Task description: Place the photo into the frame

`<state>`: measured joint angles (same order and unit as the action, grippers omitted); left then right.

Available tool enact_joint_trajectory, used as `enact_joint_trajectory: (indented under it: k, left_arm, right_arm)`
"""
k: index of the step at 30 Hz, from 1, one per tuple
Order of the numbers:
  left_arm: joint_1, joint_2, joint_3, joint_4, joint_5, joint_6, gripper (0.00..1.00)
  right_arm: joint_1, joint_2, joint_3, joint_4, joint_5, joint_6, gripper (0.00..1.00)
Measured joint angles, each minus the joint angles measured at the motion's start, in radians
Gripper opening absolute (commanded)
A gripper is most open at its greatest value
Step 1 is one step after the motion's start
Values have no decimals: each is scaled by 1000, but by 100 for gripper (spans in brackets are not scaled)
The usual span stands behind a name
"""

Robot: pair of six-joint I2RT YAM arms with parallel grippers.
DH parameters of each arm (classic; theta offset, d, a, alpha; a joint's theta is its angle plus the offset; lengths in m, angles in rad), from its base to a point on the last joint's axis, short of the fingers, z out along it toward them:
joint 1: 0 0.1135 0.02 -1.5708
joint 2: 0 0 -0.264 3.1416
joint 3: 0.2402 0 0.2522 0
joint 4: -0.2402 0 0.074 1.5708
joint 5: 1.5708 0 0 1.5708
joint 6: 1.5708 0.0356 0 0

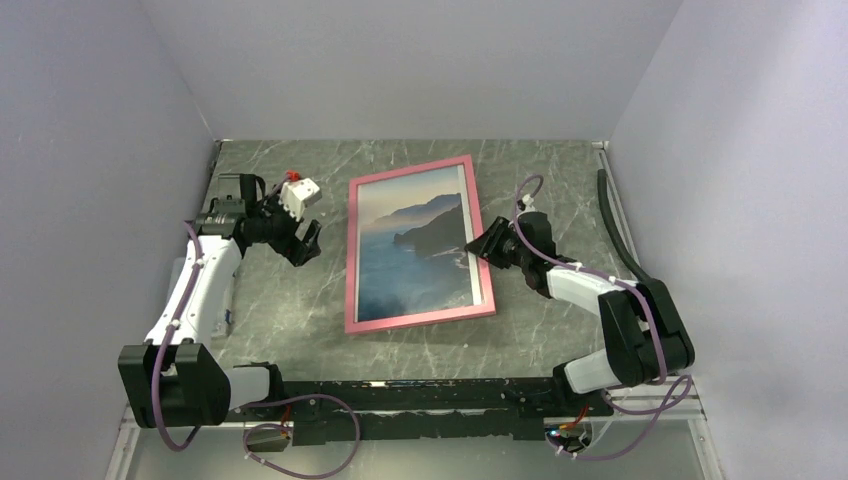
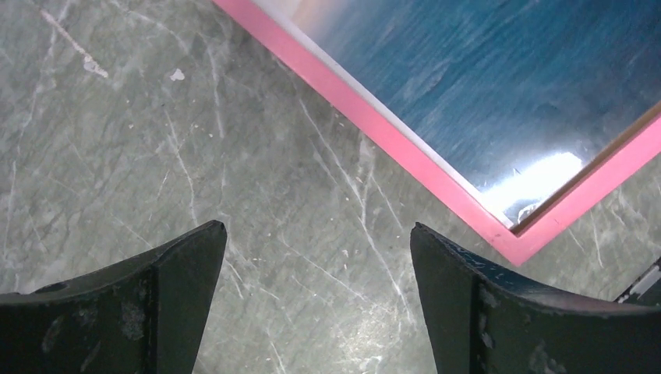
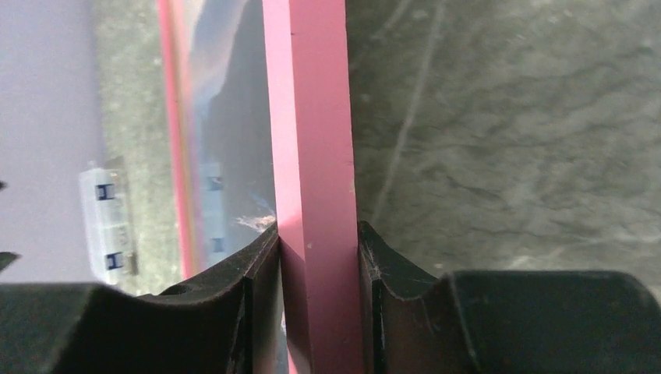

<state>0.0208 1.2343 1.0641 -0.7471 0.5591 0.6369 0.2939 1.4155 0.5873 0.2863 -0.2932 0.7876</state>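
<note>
Pink frame (image 1: 420, 321) in right tool (image 1: 481, 248), photo (image 1: 410, 250) inside

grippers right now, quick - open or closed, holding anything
Left gripper: open, empty, near a corner of the frame.
Right gripper: closed on the frame's pink border.

grey-green marbled tabletop (image 1: 300, 300) with pale veins, enclosed on three sides by plain lavender walls (image 1: 420, 60); a black strip (image 1: 612, 220) lies along its right edge.

Overhead rear view, close wrist views, frame (image 1: 420, 319) shared
</note>
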Motion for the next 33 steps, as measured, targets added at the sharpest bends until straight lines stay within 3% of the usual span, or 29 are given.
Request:
enact_joint_trajectory:
  k: [2, 6, 13, 14, 15, 16, 24, 28, 33]
  left_arm:
    - [7, 0, -5, 31, -5, -41, 94]
    - [37, 7, -10, 59, -8, -111, 94]
    - [97, 85, -10, 79, -9, -203, 94]
    - [103, 85, -11, 87, -11, -215, 94]
    - [107, 85, -14, 98, -14, -225, 94]
    - [109, 83, -16, 107, -17, -239, 94]
    - [109, 111, -62, 245, -116, -403, 94]
    - [110, 165, -138, 390, -198, -485, 94]
    - [110, 198, -314, 621, -274, -547, 94]
  right_arm:
    - [-1, 22, -15, 1, 23, -10, 38]
    - [-1, 67, -20, 9, 66, -21, 56]
    - [-9, 117, -21, 14, 147, -45, 71]
    - [-9, 117, -19, 11, 155, -48, 79]
    - [-9, 118, -16, 7, 161, -49, 96]
    - [-9, 118, -10, 2, 168, -50, 99]
    - [-18, 14, 37, -158, 356, -71, 100]
    - [-30, -80, 67, -277, 565, -89, 100]
    - [-32, -144, 68, -251, 845, -247, 100]
